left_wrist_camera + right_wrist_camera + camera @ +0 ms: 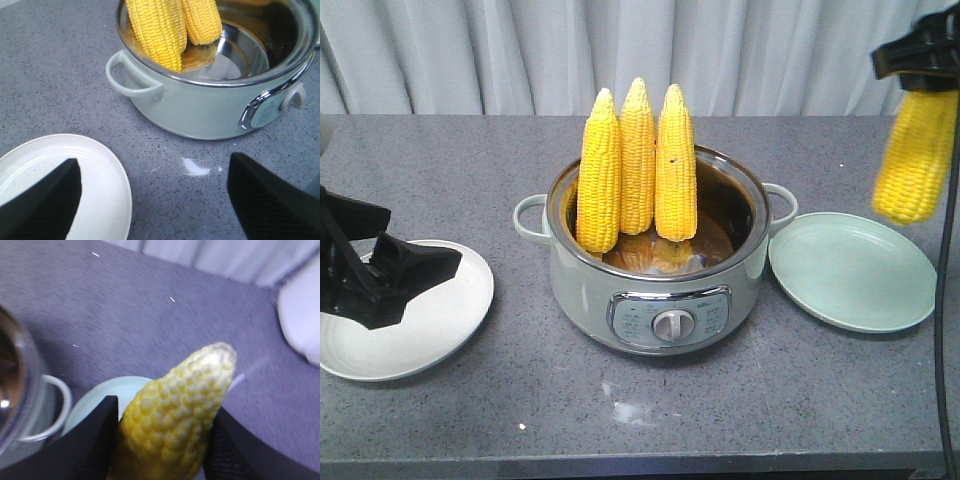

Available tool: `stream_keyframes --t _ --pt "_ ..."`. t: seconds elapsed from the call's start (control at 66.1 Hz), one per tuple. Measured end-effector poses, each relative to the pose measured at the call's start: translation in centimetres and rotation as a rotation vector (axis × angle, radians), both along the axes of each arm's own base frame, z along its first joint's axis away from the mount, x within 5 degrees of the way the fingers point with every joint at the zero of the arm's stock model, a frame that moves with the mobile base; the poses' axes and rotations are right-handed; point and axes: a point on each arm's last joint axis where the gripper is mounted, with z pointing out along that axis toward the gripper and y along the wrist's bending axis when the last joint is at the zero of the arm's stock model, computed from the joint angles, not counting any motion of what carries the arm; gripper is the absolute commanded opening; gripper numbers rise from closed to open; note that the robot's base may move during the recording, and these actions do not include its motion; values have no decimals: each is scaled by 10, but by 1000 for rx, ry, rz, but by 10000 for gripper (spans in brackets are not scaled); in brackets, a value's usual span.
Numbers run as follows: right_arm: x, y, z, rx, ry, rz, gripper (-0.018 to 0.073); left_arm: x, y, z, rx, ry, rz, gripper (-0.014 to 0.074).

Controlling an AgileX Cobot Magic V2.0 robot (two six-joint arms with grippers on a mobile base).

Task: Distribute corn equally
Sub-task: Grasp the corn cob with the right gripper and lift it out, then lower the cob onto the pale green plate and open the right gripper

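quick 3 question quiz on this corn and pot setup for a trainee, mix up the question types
1. How many cobs stand in the pot?
2. True or false: the right gripper holds a fourth cob in the air.
3. The left gripper is: A) shut on a cob, B) open by the white plate, C) inside the pot.

Key: 1) three; 2) true; 3) B

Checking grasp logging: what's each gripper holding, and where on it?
The right gripper holds a corn cob by its upper end, pale tip free. The left gripper is open, holding nothing.
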Motion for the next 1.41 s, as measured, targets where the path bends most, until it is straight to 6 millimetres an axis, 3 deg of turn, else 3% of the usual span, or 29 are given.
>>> stream_keyframes --t 0.151,0.257,0.651,0.938,1.407 --pt "14 -27 -15 24 60 -107 222 0 0 0 0 0 0 580" --pt "27 -34 -30 29 107 -135 222 0 0 0 0 0 0 580" --pt "81 -33 -106 16 306 -139 222 0 0 0 0 0 0 580" --pt "108 -33 -159 6 417 -137 232 0 0 0 0 0 0 580" --pt "129 -30 -198 33 431 -124 575 0 0 0 0 0 0 580"
